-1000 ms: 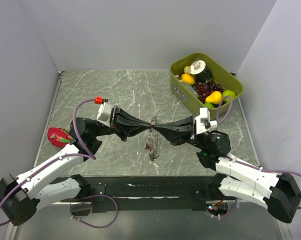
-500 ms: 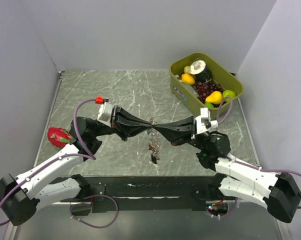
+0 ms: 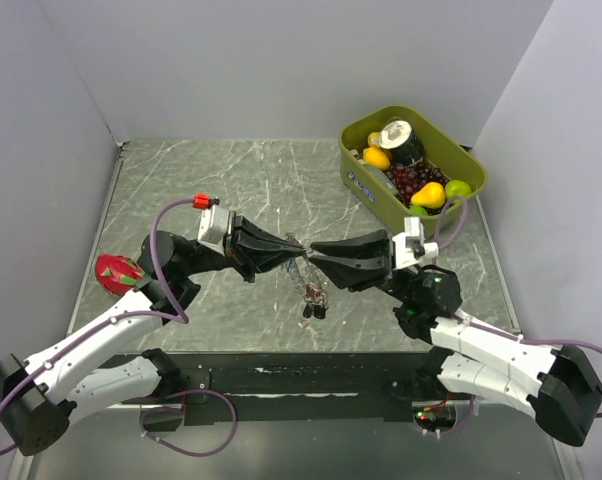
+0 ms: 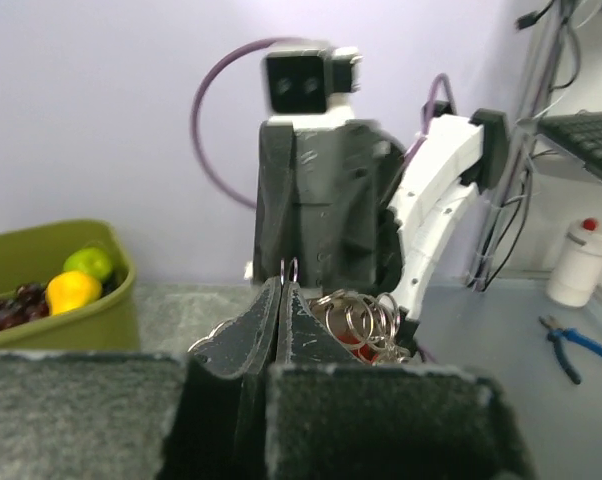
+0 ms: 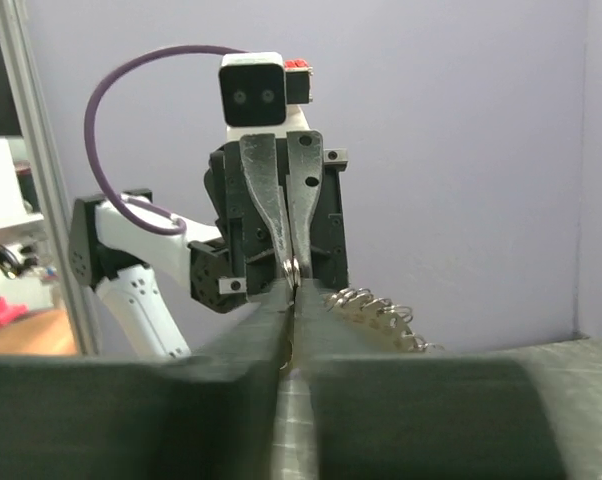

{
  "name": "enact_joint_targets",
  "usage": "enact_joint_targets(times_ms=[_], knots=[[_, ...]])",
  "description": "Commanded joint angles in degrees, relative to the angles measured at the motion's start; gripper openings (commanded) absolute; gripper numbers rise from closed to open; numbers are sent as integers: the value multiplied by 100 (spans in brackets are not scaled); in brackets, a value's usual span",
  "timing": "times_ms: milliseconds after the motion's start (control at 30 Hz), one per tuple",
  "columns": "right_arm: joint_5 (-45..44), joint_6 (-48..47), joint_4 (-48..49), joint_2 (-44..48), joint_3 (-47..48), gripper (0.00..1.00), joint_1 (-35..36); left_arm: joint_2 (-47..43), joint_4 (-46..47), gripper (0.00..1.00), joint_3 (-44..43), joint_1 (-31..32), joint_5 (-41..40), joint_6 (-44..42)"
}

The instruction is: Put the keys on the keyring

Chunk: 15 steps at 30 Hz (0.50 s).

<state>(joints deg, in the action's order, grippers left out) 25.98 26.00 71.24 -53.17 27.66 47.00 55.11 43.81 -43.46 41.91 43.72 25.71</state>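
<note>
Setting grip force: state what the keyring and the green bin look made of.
The keyring: metal, probably steel; thin silvery loops with bright glints. The green bin: likely plastic; smooth, matte olive walls with rounded, moulded-looking corners.

A: table (image 3: 181, 190) finish?
B: grey-green marble, white veins. bin (image 3: 366, 188) olive.
A: keyring (image 4: 366, 318)?
B: silver, ridged coil look. keys (image 3: 314, 303) dark. cable (image 5: 89, 112) purple.
</note>
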Motion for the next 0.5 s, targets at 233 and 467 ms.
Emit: enact_joint_targets(times_ms=[233, 467], knots=[[-788, -1288, -1583, 1413, -122, 88, 19, -572, -3668, 1, -997, 36, -690, -2887], [99, -2475, -3694, 1204, 775, 74, 19, -580, -5373, 1, -1542, 80, -120, -4196]])
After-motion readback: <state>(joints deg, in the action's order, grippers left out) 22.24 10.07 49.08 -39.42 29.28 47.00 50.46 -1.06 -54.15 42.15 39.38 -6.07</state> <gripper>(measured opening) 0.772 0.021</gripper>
